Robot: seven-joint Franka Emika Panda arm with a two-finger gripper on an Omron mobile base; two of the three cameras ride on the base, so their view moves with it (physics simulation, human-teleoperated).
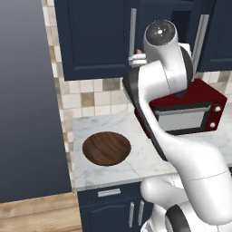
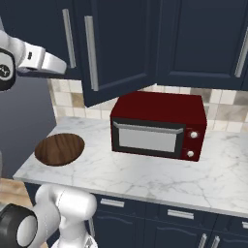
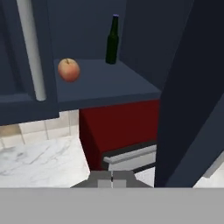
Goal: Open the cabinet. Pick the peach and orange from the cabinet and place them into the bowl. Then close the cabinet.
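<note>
The navy wall cabinet (image 1: 95, 41) has its right door (image 2: 121, 46) swung partly open, while the left door (image 3: 17, 87) stays closed. On the shelf inside, the reddish-pink peach (image 3: 68, 70) rests near the front left. The orange is hidden from me. My gripper (image 3: 112, 178) hangs in front of the cabinet, above shelf level and above the microwave, with its fingertips pressed together and empty. It shows beside the left door's bar handle (image 2: 69, 38) as gripper (image 2: 59, 65) and gripper (image 1: 135, 59). The wooden bowl (image 1: 106, 148) lies empty on the counter's left part, also bowl (image 2: 59, 149).
A dark green bottle (image 3: 112, 39) stands at the back of the shelf. A red microwave (image 2: 157, 126) sits on the marble counter (image 2: 145, 177) under the open door. A grey wall (image 1: 27, 99) bounds the left side. Base cabinets (image 1: 113, 208) run below.
</note>
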